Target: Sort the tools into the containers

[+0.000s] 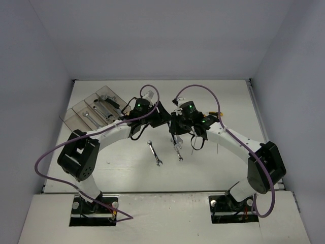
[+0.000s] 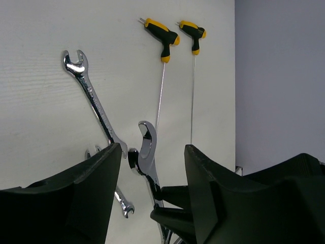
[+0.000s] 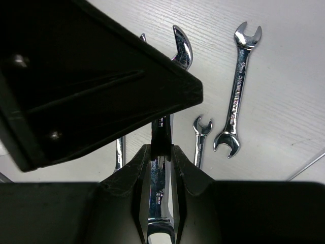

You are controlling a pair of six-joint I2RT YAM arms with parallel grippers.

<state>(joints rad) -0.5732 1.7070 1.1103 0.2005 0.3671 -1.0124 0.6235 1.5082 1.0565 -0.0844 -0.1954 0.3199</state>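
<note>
While the right gripper (image 3: pixel 161 152) clamps the wrench (image 3: pixel 181 51) mid-frame, the left gripper (image 2: pixel 152 152) — jaws apart — should close squarely first.

We take this for a robotics lab test cell. A white wood-grain tabletop (image 1: pixel 228 162) is boxed in on three sides by plain pale grey walls (image 1: pixel 152 35). Two black-and-white jointed robot arms (image 1: pixel 101 134) trailing purple cables (image 1: pixel 197 86) are bolted at its near edge. Laid out on the surface are chrome open-ended wrenches (image 2: pixel 94 101), yellow-and-black T-handled hex keys (image 2: pixel 162 38) and a row of clear smoky plastic bins (image 1: pixel 71 119).
</note>
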